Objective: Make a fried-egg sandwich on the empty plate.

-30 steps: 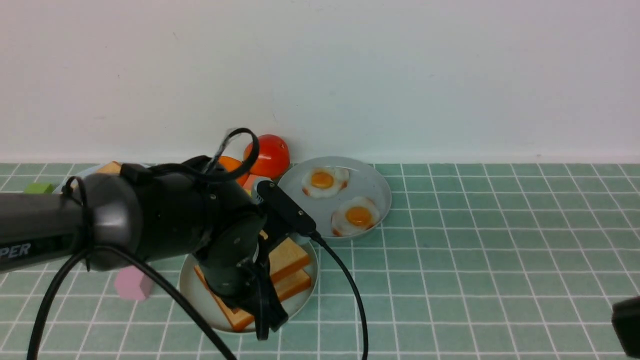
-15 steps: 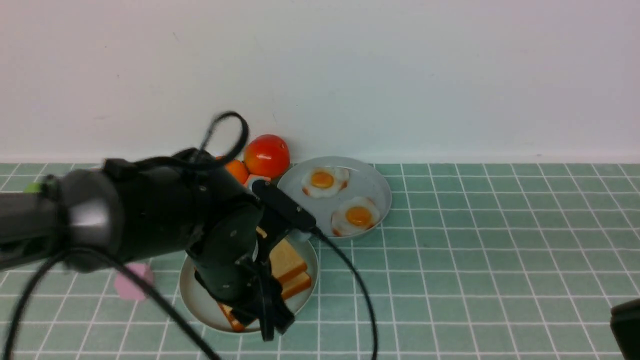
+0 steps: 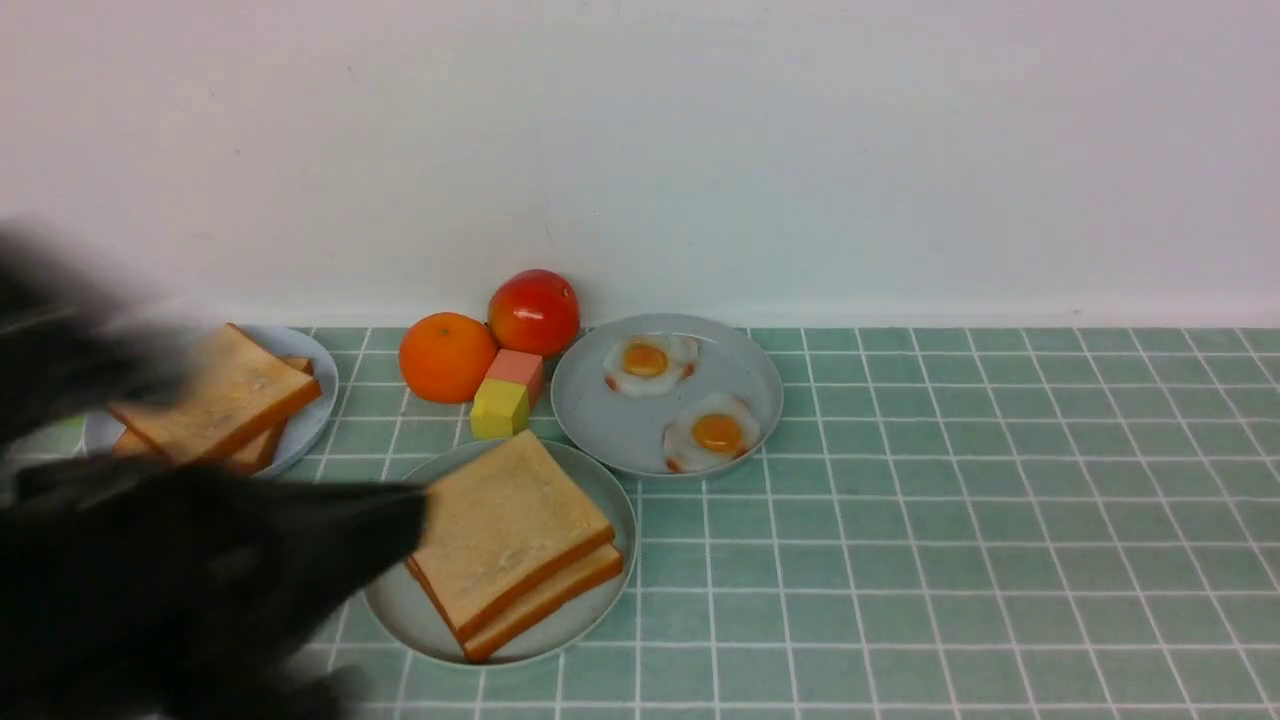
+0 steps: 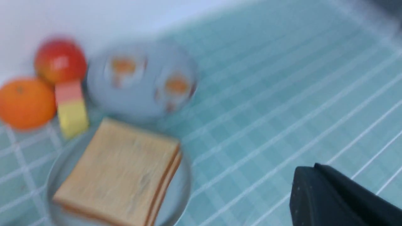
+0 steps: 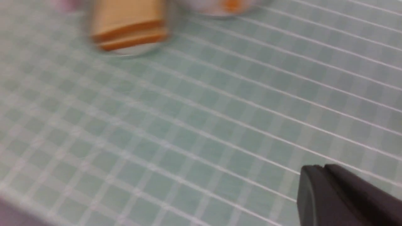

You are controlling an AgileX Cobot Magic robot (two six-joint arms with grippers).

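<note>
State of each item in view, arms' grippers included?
Sandwich: two toast slices stacked, slightly offset; filling not visible
Nearest plate: holding the sandwich
Plate by the tomato: holding two fried eggs
Back-left plate: holding toast
Left gripper: shut, empty
Right gripper: fingertips together, empty

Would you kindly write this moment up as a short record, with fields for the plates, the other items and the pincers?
near plate: pale plate with two stacked toast slices, the upper one askew over the lower
egg between slices: cannot tell
egg plate: grey-blue plate, two toy fried eggs
far-left plate: light blue plate, further toast slices
beside plates: tomato, orange, pink block, yellow block
left pincer: shut, nothing visible in it
right pincer: fingers together, nothing visible between them
</note>
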